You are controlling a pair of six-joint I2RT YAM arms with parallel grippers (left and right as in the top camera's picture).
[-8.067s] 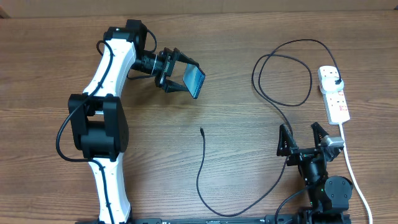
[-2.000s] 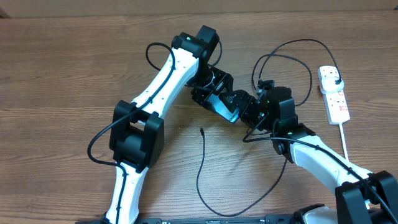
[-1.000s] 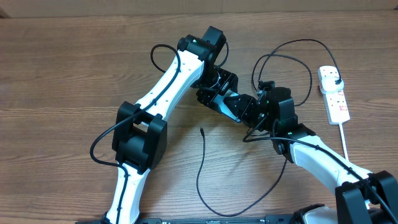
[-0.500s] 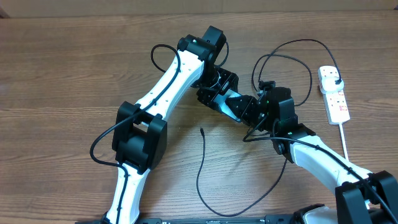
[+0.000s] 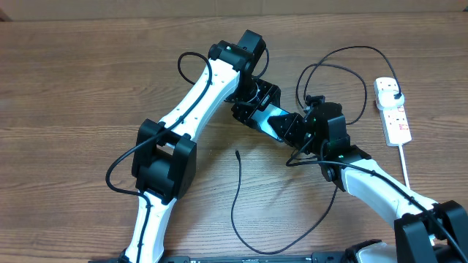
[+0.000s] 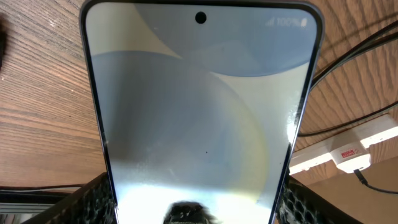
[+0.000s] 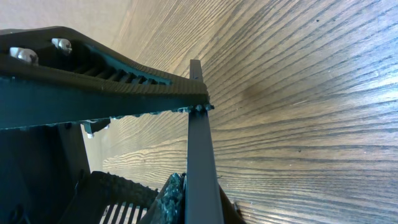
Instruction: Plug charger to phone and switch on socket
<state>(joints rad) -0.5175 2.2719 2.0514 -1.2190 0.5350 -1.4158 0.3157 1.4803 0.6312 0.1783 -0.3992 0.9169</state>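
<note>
- Mid-table, both arms meet at the phone (image 5: 276, 120), which is held off the table (image 5: 73, 88), tilted, with its screen lit light blue.
- left gripper (image 5: 257, 109): clamped on the phone across its width. The left wrist view shows the mesh pads (image 6: 93, 200) against both long edges at the bottom of frame. The screen faces the camera, punch-hole lens at the far end.
- right gripper (image 5: 292, 131): on the phone's other end, the one nearer the right arm. In the right wrist view the phone is edge-on, a thin dark slab. The upper ribbed finger (image 7: 93, 93) touches it and the lower finger sits against it further down. Reads as clenched on the phone.
- charger (image 5: 235, 201): plugged into the white strip, neither gripper touching it.
- connector tip (image 5: 238, 153): free on the wood, just below the phone in the overhead view, not plugged in.
- From the tip the cable runs toward the front edge, curves back up and is partly hidden by the right arm. It makes a big loop at upper right, then reaches the black plug (image 5: 395, 93) seated in the socket.
- socket (image 5: 395, 111): white strip at the right side of the table, with its thick white cord (image 5: 413, 197) trailing toward the front edge. Red switch marks are visible, but switch position is too small to tell.
</note>
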